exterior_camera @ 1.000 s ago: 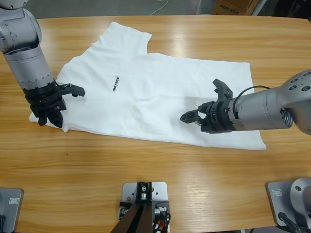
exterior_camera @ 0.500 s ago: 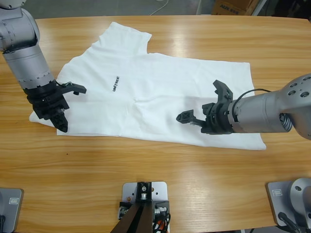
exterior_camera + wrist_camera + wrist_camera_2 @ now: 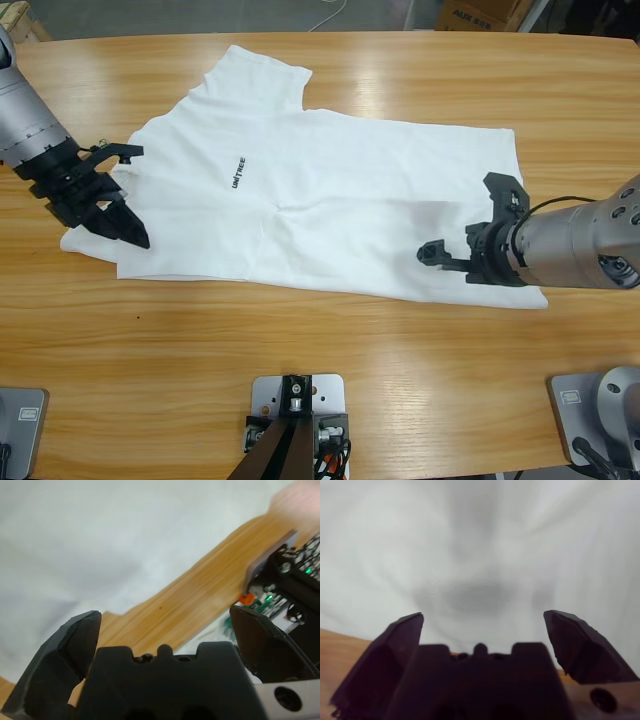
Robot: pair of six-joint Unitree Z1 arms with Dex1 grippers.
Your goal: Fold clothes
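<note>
The clothes are one white T-shirt [image 3: 330, 200] lying with its near side folded over on the wooden table [image 3: 300, 330]. Its neck end points left and its hem right, with small black lettering [image 3: 237, 172] on the chest. My left gripper [image 3: 116, 237] is open at the shirt's left edge, by the near sleeve [image 3: 88, 240], with nothing between its jaws. The left wrist view shows white cloth [image 3: 100, 540] and bare wood beyond the left gripper [image 3: 165, 617]. My right gripper [image 3: 458, 216] is open over the shirt's hem end. In its wrist view the right gripper [image 3: 484, 616] looks onto wrinkled white cloth [image 3: 480, 545].
The far sleeve [image 3: 265, 75] points toward the table's back edge. A cardboard box [image 3: 480, 12] and a white cable [image 3: 330, 15] lie beyond the table at the back. Bare wood runs along the front of the shirt.
The left arm has tilted and risen a little, its gripper now angled at the shirt's left edge. The right gripper has pulled back to the right, from mid-shirt toward the hem.
</note>
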